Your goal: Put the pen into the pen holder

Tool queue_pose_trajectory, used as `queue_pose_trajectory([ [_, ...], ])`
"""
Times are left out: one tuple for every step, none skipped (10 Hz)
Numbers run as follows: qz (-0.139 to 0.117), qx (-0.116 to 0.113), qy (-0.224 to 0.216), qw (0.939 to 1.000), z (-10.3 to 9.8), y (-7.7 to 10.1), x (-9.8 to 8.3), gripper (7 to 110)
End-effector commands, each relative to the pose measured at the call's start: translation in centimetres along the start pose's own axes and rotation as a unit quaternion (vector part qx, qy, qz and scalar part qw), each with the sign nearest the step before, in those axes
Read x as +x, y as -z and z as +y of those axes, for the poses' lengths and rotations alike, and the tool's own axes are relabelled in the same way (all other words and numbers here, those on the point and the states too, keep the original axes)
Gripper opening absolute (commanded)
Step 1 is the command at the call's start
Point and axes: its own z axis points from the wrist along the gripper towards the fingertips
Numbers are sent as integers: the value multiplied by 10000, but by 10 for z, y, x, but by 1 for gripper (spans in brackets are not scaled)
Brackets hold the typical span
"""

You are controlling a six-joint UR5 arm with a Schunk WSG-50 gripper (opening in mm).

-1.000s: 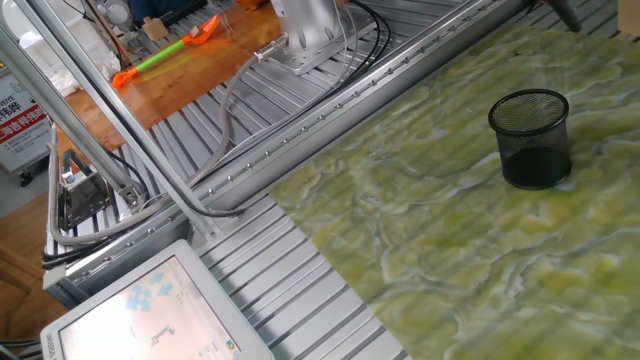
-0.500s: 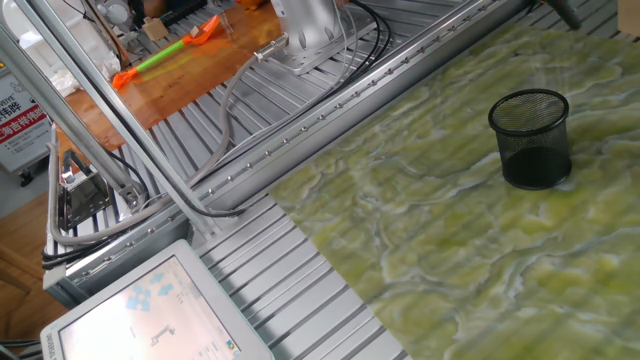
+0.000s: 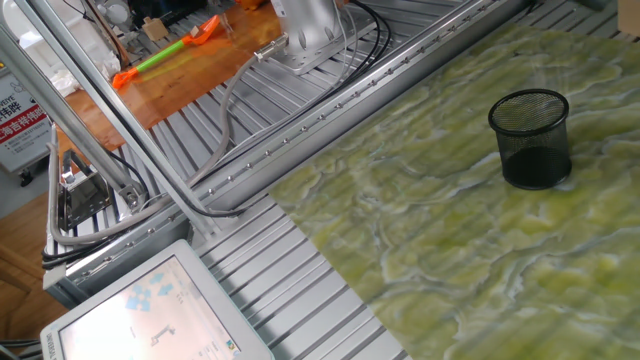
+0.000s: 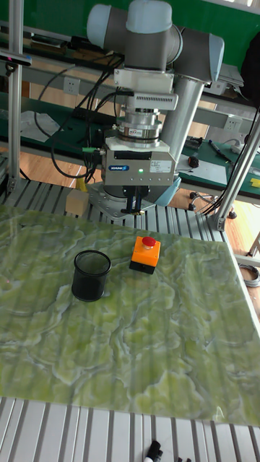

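- Tall fixed view, count of task items: one pen holder (image 4: 91, 275), a black mesh cup, stands upright with its mouth open on the green marbled table top (image 4: 166, 354).
- Fixed view: the same single pen holder (image 3: 530, 140) is the only item on the visible part of the green table top (image 3: 430, 240). What the cup contains cannot be made out through the mesh.
- One gripper (image 4: 135, 209) hangs on the one arm (image 4: 155, 43), pointing straight down. It is higher than the pen holder, farther back and to picture-right of it, and well apart from it.
- Claw state: the two dark fingers (image 4: 128, 202) sit close together. I cannot tell whether the gap is fully closed or whether anything thin is pinched in it.
- Pen: not identifiable in either view. Its position relative to the pen holder cannot be told.
- One orange box (image 4: 144, 255) with a red button on top sits just to picture-right of the pen holder, not touching it.
- A few small dark objects lie well in front of the pen holder at the lower picture edge. They are too small to identify.
- One green-and-orange stick (image 3: 165, 55) lies on a wooden board (image 3: 190, 75), far to picture-left of the pen holder.
- One white screen (image 3: 150, 315) sits far from the pen holder, at the lower left.
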Motion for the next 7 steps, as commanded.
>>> queue_pose_trajectory([
  [47, 215, -77, 9997, -11, 2, 3, 7],
  [-186, 78, -77, 9998, -4, 2, -9, 7],
  [-327, 7, 98, 9994, -10, 7, -20, 7],
  [-366, -58, 168, 9992, -41, 18, -34, 7],
  [-463, -92, 249, 9986, -69, 21, -45, 7],
  [-597, -173, 369, 9974, -89, 18, -52, 7],
  [-719, -238, 384, 9964, -101, 11, -53, 7],
])
